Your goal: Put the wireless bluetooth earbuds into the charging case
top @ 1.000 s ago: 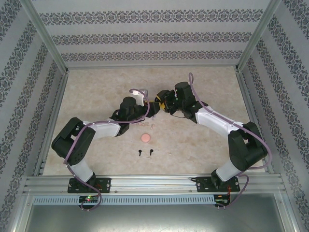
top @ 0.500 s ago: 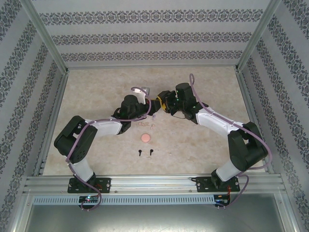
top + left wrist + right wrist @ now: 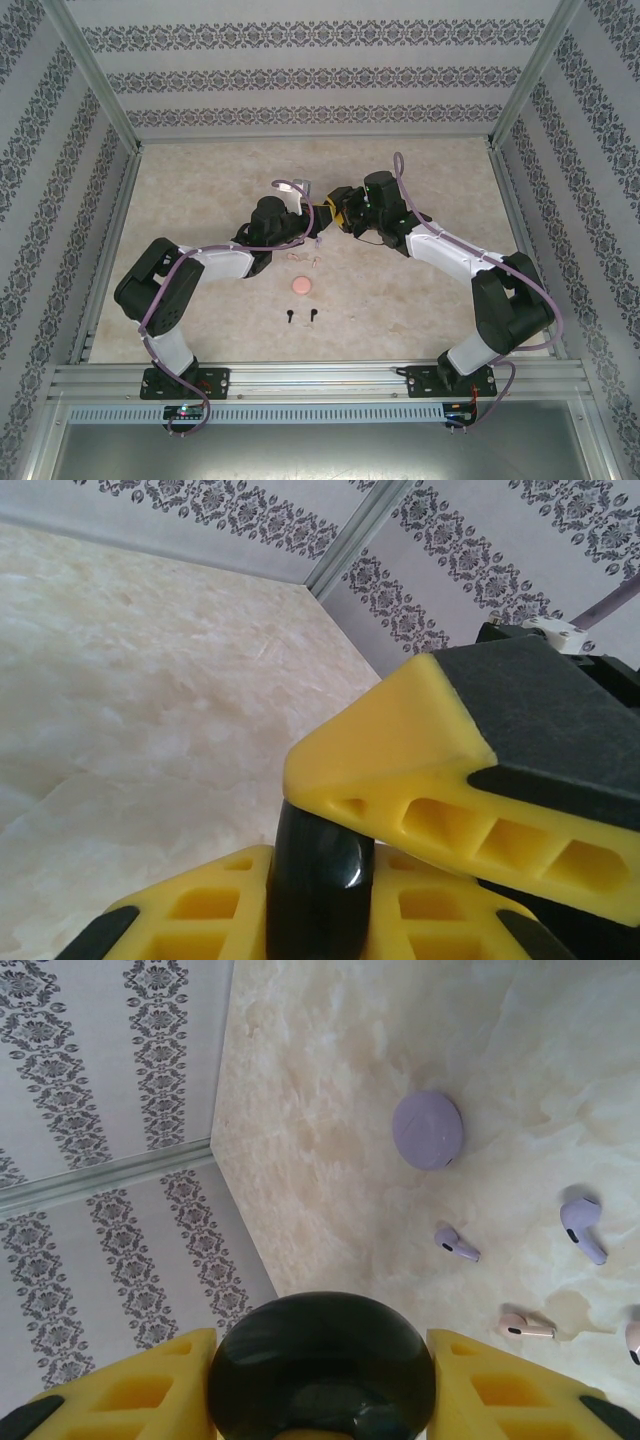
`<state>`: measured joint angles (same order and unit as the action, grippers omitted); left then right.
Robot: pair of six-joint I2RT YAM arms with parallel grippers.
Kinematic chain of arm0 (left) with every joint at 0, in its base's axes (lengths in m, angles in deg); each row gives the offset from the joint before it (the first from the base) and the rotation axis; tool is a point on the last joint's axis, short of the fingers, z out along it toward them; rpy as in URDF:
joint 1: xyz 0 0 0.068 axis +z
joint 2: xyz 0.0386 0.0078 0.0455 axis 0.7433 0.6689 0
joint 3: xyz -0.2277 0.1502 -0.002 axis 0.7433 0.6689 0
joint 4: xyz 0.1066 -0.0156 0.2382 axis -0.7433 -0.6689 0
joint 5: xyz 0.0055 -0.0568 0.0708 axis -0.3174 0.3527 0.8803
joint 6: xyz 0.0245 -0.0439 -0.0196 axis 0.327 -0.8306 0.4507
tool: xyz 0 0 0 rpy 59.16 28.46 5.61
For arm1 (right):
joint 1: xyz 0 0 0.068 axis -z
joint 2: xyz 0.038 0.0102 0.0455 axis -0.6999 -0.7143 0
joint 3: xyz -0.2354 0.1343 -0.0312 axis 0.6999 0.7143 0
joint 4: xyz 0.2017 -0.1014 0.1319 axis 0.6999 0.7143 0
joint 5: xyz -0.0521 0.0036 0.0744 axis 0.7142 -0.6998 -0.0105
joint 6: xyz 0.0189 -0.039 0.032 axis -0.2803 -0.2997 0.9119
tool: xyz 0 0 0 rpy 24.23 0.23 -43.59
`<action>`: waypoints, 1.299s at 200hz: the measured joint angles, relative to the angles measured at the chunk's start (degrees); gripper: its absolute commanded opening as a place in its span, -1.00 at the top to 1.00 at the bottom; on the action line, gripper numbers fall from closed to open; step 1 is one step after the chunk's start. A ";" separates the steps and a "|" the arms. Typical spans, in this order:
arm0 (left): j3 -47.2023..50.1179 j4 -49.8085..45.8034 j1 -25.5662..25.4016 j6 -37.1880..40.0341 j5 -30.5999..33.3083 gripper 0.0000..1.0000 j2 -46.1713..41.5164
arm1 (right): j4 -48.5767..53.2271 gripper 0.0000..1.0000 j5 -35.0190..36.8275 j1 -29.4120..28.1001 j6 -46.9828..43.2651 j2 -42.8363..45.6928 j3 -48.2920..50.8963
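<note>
Carefully: your left fingers (image 3: 245,865) and right fingers (image 3: 480,1380) both clamp the glossy black round charging case (image 3: 320,1360), held above the marbled counter (image 3: 380,1040). Pull unevenly and its slick shell may squirt free. The tiny black stemmed earbuds (image 3: 287,318) lie well apart from both, toward the arm bases.

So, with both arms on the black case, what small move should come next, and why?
Probably the right fingers should open and let go while the left fingers hold firm. Both pairs pinch the black charging case, which looks shut, and the earbuds lie loose on the table.
</note>
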<state>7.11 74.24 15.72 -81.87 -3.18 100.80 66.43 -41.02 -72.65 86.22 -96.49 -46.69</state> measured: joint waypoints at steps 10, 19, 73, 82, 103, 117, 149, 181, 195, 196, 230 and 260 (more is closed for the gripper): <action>0.00 0.07 0.00 0.00 0.00 0.89 0.04 | 0.00 0.21 0.04 0.00 0.00 0.00 0.00; 0.00 0.09 0.00 0.00 0.00 1.00 0.04 | -0.02 0.10 0.07 0.00 0.02 0.00 0.00; 0.00 0.26 0.02 -1.38 -0.26 1.00 0.02 | -1.44 -0.38 0.20 0.42 1.09 0.37 0.22; 0.00 0.22 0.00 -1.51 -0.48 1.00 -0.11 | -1.57 -0.41 0.13 0.74 1.14 0.96 0.59; -0.02 -1.03 0.02 -1.46 -1.07 1.00 -0.76 | -1.49 -0.42 -0.52 2.71 0.15 3.28 1.88; -0.20 -3.19 0.02 -1.07 -2.21 1.00 -1.38 | -1.49 -0.42 -1.25 4.98 -1.75 5.38 2.75; -3.56 -9.75 0.04 0.83 -7.72 1.00 -1.51 | -0.17 -0.42 -3.50 9.75 -8.15 10.03 5.07; -8.20 -14.64 0.04 2.56 -14.75 1.00 -1.44 | 1.68 -0.41 -3.63 12.09 -10.86 15.69 12.13; -9.14 -15.58 0.04 3.08 -16.72 1.00 -1.44 | 2.38 -0.41 -3.58 11.93 -10.54 17.25 15.15; -9.16 -15.61 0.04 3.08 -16.83 1.00 -1.44 | 2.40 -0.41 -3.56 11.91 -10.45 17.35 15.41; -10.25 -17.97 0.04 3.85 -19.47 1.00 -0.92 | 2.78 -0.42 -1.95 9.62 -7.54 18.12 17.84; -11.28 -19.74 0.00 4.57 -20.44 1.00 -0.46 | 2.32 -0.42 -0.11 7.32 -5.40 18.45 17.49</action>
<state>-4.17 54.50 15.72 -77.30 -23.61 100.34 68.75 -41.13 -65.32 80.82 -78.04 -29.21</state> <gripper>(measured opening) 0.198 0.711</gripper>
